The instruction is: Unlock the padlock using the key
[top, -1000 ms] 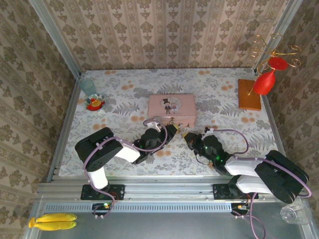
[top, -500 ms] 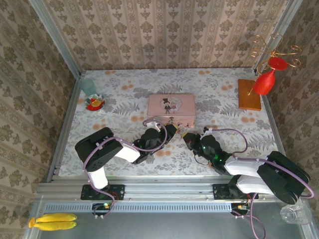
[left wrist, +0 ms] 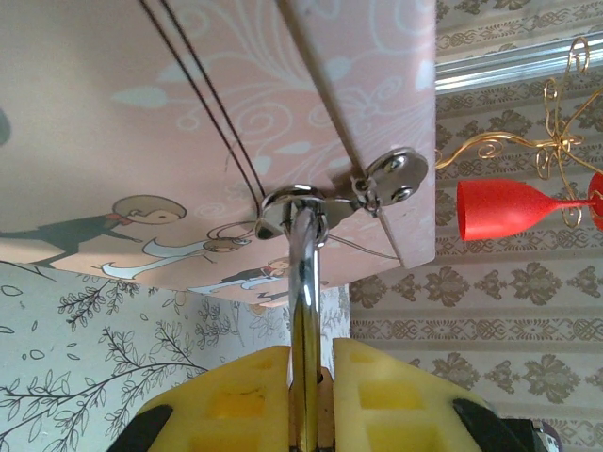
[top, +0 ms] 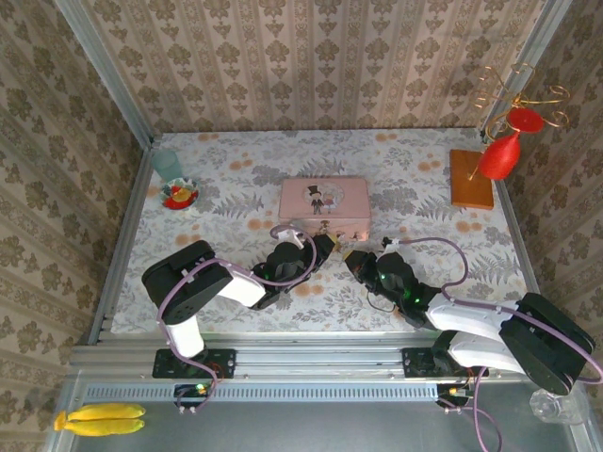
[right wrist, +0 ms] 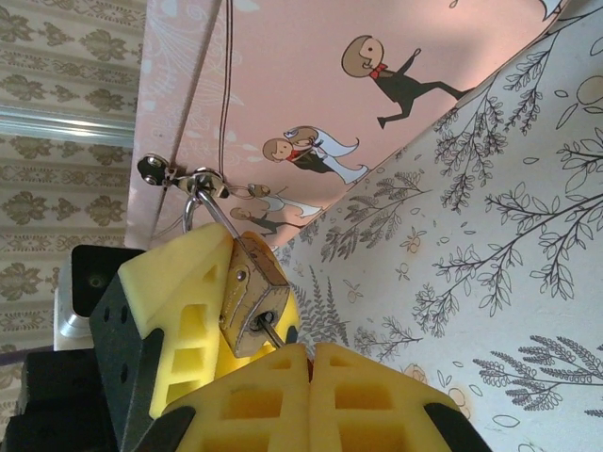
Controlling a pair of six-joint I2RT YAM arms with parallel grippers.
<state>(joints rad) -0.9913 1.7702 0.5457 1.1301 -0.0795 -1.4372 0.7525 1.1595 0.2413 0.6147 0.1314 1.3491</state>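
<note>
The floral-covered table (top: 424,179) carries a pink tin (top: 325,202) at about its centre, the tin's front wall turned toward the near edge. Both arms reach in from the near edge and meet just in front of that wall.

The left gripper (top: 325,247) comes in from the left, and its yellow fingers (left wrist: 245,395) are clenched on the padlock (right wrist: 252,297), gripping it by the sides. The right gripper (right wrist: 309,363) sits just beside it on the right, its fingers pressed together on the key (right wrist: 270,331).

The brass padlock hangs off the tin's front, tilted, well above the table. Its thin silver shackle (left wrist: 303,282) passes through the loop of the tin's hasp (left wrist: 377,184). Only a short silver stem of the key shows, running from the seam of the right fingers into the keyhole on the padlock's underside.
</note>
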